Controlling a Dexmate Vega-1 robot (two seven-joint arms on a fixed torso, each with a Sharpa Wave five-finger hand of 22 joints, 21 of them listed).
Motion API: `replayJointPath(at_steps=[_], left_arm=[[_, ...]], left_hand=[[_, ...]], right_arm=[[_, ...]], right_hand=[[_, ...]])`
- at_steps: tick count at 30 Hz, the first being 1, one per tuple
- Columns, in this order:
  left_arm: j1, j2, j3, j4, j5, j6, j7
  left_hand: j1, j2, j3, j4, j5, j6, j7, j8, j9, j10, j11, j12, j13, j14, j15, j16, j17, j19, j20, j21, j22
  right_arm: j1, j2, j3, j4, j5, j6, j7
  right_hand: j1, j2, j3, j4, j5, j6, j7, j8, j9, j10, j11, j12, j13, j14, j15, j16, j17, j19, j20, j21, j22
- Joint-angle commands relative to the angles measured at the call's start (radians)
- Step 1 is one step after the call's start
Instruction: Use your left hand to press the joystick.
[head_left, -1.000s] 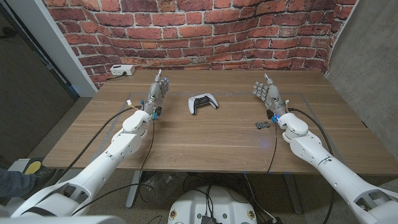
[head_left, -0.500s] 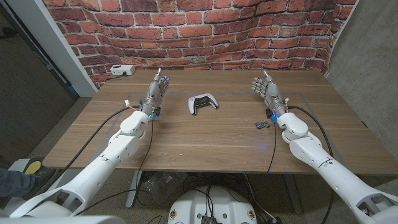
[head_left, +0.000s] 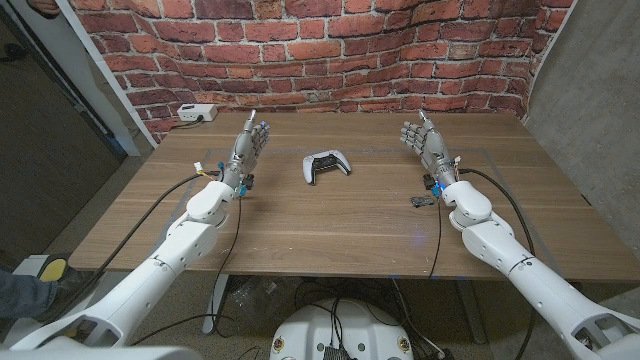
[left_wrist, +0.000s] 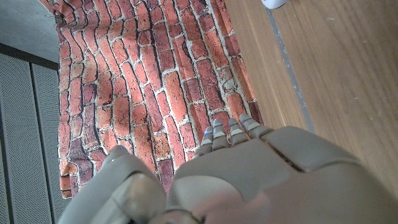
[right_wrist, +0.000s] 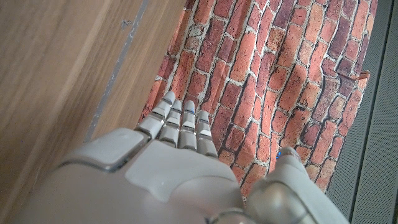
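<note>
Left of the controller (head_left: 327, 166), left hand (head_left: 249, 150) had edged slightly left and upward, fingers apart, holding nothing; joystick unpressed. Right hand (head_left: 424, 146) likewise spread, idle.

Table (head_left: 330, 215): warm brown wood, lengthwise grain. Game controller (head_left: 325, 166): white shell, black centre and sticks. Backdrop (head_left: 330, 50): red-orange brick pattern, pale grey mortar lines. Left hand (head_left: 249, 150) and right hand (head_left: 424, 146): grey-beige, blue bits at the wrists; arms glossy white, black cables. Small box (head_left: 196, 113) at the table's far left corner: white. Small object (head_left: 421, 201) beside the right wrist: dark grey.
</note>
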Motion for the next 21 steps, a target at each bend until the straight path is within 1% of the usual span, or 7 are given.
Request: replayJointPath(at_steps=[1, 2, 3, 5, 12, 16, 21], left_arm=[[0.031, 0.012, -0.009, -0.016, 0.023, -0.036, 0.007], [0.033, 0.01, -0.008, -0.014, 0.032, -0.044, 0.013], [0.034, 0.011, -0.006, -0.012, 0.048, -0.052, 0.021], [0.036, 0.016, -0.001, -0.013, 0.081, -0.06, 0.039], [0.03, 0.036, 0.016, -0.026, 0.169, -0.048, 0.09], [0.012, 0.026, 0.033, 0.001, 0.254, -0.085, 0.136], [-0.007, 0.011, 0.05, 0.027, 0.33, -0.128, 0.178]], left_hand=[[0.011, 0.004, 0.005, -0.006, 0.0, 0.03, -0.008, 0.008, 0.003, 0.019, 0.006, 0.009, 0.004, 0.022, -0.001, 0.007, 0.003, 0.013, -0.001, 0.005, 0.002], [0.013, 0.005, 0.005, -0.006, 0.0, 0.041, -0.018, 0.011, 0.003, 0.03, 0.001, 0.012, 0.004, 0.03, -0.002, 0.008, 0.003, 0.02, 0.002, 0.006, 0.002], [0.018, 0.007, 0.005, -0.008, -0.002, 0.046, -0.057, 0.008, 0.003, 0.036, 0.003, 0.01, 0.004, 0.038, -0.003, 0.006, 0.003, 0.03, 0.012, 0.006, 0.001], [0.024, 0.01, 0.004, -0.01, -0.004, 0.059, -0.095, 0.007, 0.004, 0.046, 0.002, 0.009, 0.004, 0.05, -0.004, 0.005, 0.003, 0.044, 0.038, 0.007, 0.001], [0.037, 0.017, 0.003, -0.015, -0.007, 0.134, -0.16, 0.022, 0.004, 0.035, 0.016, -0.005, 0.006, 0.031, 0.002, -0.01, 0.004, 0.024, 0.056, -0.009, 0.002], [0.042, 0.021, 0.002, -0.016, -0.008, 0.177, -0.171, 0.031, 0.004, 0.03, 0.008, -0.01, 0.006, 0.021, -0.002, -0.014, 0.005, 0.009, 0.056, -0.018, 0.003], [0.046, 0.023, 0.002, -0.017, -0.009, 0.168, -0.154, 0.022, 0.003, 0.038, 0.001, -0.008, 0.006, 0.025, -0.012, -0.013, 0.005, 0.004, 0.054, -0.021, 0.003]], right_arm=[[-0.022, -0.004, -0.002, -0.035, -0.018, 0.008, -0.021], [-0.024, -0.005, -0.002, -0.037, -0.019, 0.008, -0.023], [-0.023, -0.005, -0.003, -0.034, -0.022, 0.012, -0.021], [-0.025, -0.002, -0.003, -0.034, -0.018, 0.011, -0.023], [-0.044, 0.001, 0.001, -0.052, -0.016, 0.007, -0.045], [-0.06, -0.005, 0.006, -0.068, -0.03, 0.01, -0.066], [-0.077, -0.01, 0.012, -0.09, -0.035, 0.003, -0.087]], right_hand=[[0.008, 0.005, 0.002, -0.004, 0.006, 0.009, -0.002, 0.003, 0.001, 0.012, 0.0, 0.003, 0.003, 0.011, -0.002, 0.006, 0.003, 0.009, 0.002, 0.002, 0.002], [0.009, 0.005, 0.002, -0.004, 0.006, 0.01, -0.002, 0.003, 0.001, 0.013, 0.001, 0.003, 0.003, 0.012, -0.003, 0.006, 0.002, 0.009, 0.002, 0.002, 0.002], [0.009, 0.006, 0.002, -0.004, 0.006, 0.01, -0.002, 0.003, 0.001, 0.014, 0.002, 0.003, 0.003, 0.012, -0.002, 0.006, 0.002, 0.009, 0.002, 0.002, 0.002], [0.009, 0.006, 0.002, -0.005, 0.006, 0.011, -0.003, 0.003, 0.001, 0.014, 0.001, 0.003, 0.003, 0.013, -0.002, 0.006, 0.002, 0.01, 0.003, 0.002, 0.002], [0.01, 0.008, 0.001, -0.005, 0.006, 0.018, -0.009, 0.004, 0.001, 0.016, 0.003, 0.002, 0.003, 0.016, -0.003, 0.005, 0.002, 0.011, 0.004, 0.001, 0.002], [0.01, 0.008, 0.001, -0.006, 0.006, 0.02, -0.01, 0.004, 0.001, 0.017, 0.003, 0.002, 0.003, 0.016, -0.002, 0.004, 0.002, 0.011, 0.005, 0.0, 0.002], [0.01, 0.008, 0.0, -0.006, 0.006, 0.022, -0.012, 0.004, 0.001, 0.019, 0.003, 0.001, 0.003, 0.017, -0.001, 0.003, 0.003, 0.011, 0.005, 0.0, 0.002]])
